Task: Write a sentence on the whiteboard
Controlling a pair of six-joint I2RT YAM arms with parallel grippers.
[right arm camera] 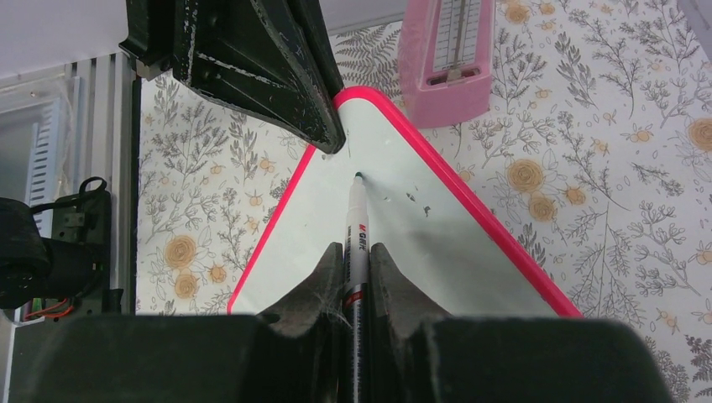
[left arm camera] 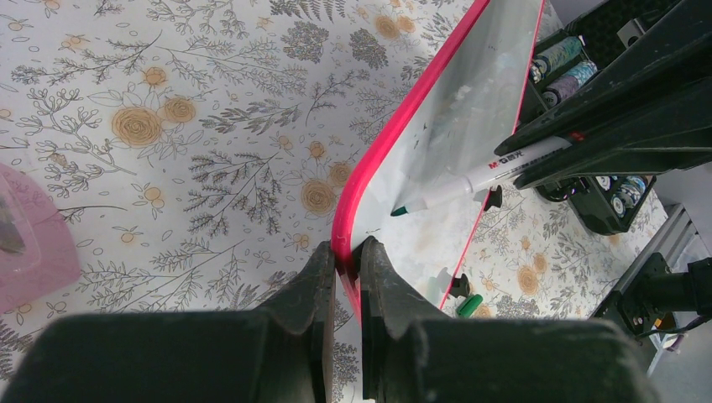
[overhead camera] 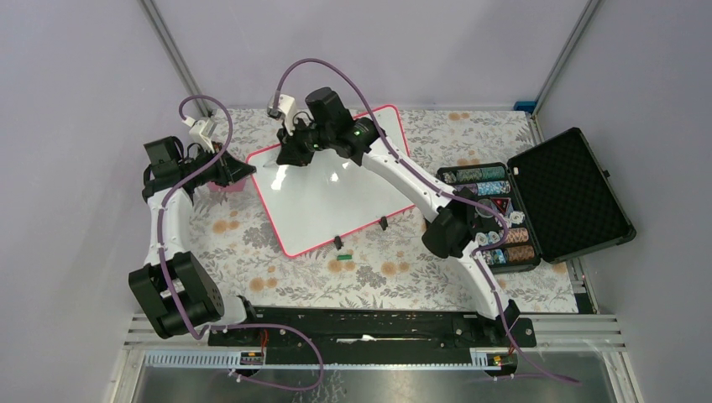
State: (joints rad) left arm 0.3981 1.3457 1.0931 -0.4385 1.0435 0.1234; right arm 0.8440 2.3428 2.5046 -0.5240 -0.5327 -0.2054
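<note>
Clearly the writing has barely begun: the whiteboard (overhead camera: 327, 210) is tilted up over the flowered tablecloth (overhead camera: 252, 252), mid-table, almost bare (a few green specks (right arm camera: 409, 197) near one corner, no readable words). The left gripper (left arm camera: 346, 252) pinches its pink rim at that corner. The right gripper (right arm camera: 357, 252) is clamped on a marker (right arm camera: 357, 214), tip at the surface; contact is unclear. Next, probably, steady strokes under light pressure, with the board held firm.
</note>
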